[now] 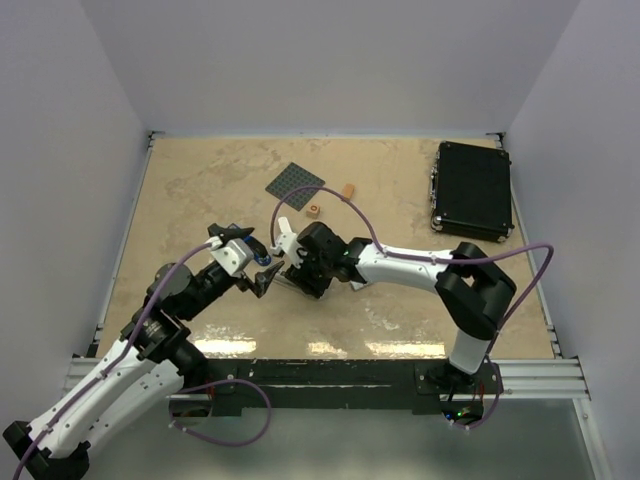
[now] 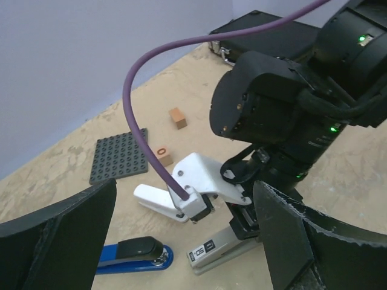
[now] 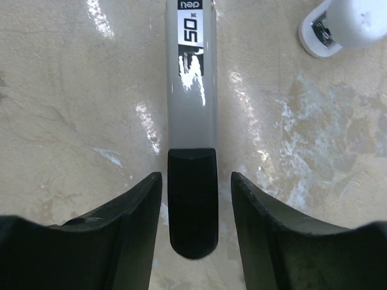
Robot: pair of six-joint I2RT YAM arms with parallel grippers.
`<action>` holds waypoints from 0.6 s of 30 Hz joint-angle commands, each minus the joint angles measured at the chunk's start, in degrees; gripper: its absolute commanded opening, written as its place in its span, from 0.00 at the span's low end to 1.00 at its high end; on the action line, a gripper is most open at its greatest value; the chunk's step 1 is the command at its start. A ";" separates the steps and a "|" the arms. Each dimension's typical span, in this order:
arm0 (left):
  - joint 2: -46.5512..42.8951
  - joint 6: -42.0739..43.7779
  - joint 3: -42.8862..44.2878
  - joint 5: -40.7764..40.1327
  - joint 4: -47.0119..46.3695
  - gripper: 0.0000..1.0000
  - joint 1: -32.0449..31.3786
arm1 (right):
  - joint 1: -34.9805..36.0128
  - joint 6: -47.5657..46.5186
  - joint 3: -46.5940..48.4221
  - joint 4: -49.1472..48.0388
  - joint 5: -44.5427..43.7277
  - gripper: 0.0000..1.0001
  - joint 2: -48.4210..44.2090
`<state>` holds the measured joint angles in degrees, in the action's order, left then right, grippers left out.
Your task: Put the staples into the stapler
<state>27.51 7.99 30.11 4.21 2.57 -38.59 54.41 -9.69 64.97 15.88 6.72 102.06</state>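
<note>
One grey stapler, black at one end, labelled 50

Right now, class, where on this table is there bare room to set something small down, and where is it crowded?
Bare tabletop lies left of the studded plate, toward the left wall, and between the orange blocks and the black case. The centre is crowded: the left gripper and right gripper meet there over the grey stapler and blue stapler.
</note>
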 commanded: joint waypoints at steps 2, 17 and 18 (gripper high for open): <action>0.87 3.16 0.04 8.62 -3.52 1.00 0.36 | -2.54 5.11 0.51 -0.85 -4.70 0.64 -9.67; 38.02 26.72 11.28 22.69 4.89 0.99 -0.26 | -23.03 28.58 -16.97 -9.11 -13.83 0.98 -36.21; 39.71 28.47 12.16 23.04 5.51 0.98 -0.61 | -23.99 30.24 -19.33 -9.81 -14.80 0.98 -37.54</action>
<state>61.36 26.87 36.36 22.24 4.80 -38.65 33.47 11.44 50.96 9.21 -2.39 68.77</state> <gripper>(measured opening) 0.991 0.984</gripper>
